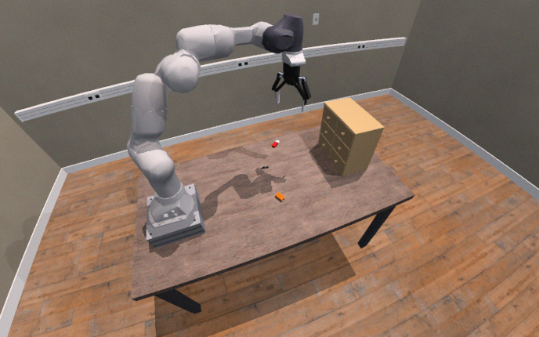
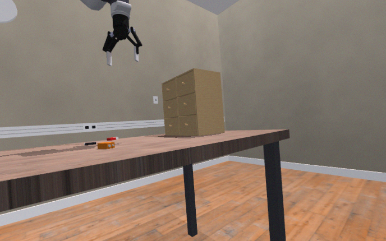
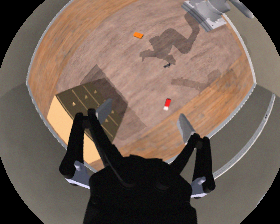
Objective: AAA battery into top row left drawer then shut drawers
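A tan chest (image 1: pixel 349 135) with six shut drawers stands upright at the table's far right; it also shows in the exterior view (image 2: pixel 193 103) and the wrist view (image 3: pixel 84 106). Its top-left drawer (image 2: pixel 169 89) is shut. A thin black rod-like thing (image 1: pixel 262 168), which looks like the AAA battery, lies mid-table; it also shows in the exterior view (image 2: pixel 90 143) and the wrist view (image 3: pixel 168 64). My gripper (image 1: pixel 290 102) hangs open and empty, high above the table's back edge, left of the chest. It also shows in the exterior view (image 2: pixel 122 59) and the wrist view (image 3: pixel 144 115).
A red and white small thing (image 1: pixel 275 143) lies between the black rod and the chest. An orange block (image 1: pixel 280 197) lies nearer the front. The arm's base (image 1: pixel 174 215) stands at the table's left.
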You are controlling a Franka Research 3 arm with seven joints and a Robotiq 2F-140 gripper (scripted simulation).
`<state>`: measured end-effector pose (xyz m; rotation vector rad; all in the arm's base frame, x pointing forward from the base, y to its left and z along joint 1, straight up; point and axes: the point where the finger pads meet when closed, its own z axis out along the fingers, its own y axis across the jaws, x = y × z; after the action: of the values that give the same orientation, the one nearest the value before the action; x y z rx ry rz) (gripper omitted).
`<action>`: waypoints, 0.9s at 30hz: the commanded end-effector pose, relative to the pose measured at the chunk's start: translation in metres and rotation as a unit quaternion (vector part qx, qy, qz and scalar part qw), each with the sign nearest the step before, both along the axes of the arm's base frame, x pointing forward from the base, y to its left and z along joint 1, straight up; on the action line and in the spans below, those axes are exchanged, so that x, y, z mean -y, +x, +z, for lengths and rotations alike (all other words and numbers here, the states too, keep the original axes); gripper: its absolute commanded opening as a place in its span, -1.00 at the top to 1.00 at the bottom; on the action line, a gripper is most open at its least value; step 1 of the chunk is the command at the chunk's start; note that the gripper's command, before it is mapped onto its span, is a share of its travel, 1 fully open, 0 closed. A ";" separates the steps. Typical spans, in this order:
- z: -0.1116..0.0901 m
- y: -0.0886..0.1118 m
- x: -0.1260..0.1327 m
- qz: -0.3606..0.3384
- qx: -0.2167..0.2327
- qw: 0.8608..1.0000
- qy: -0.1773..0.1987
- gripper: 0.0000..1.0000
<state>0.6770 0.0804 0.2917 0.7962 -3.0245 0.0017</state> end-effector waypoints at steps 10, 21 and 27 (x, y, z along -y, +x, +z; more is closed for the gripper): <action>0.001 0.001 0.001 0.128 0.002 0.992 0.002 -1.00; 0.001 0.002 0.002 0.201 0.001 0.980 0.003 -1.00; 0.000 0.002 0.002 0.251 0.001 0.968 0.004 -1.00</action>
<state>0.6774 0.0801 0.2896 1.3361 -2.8257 -0.0028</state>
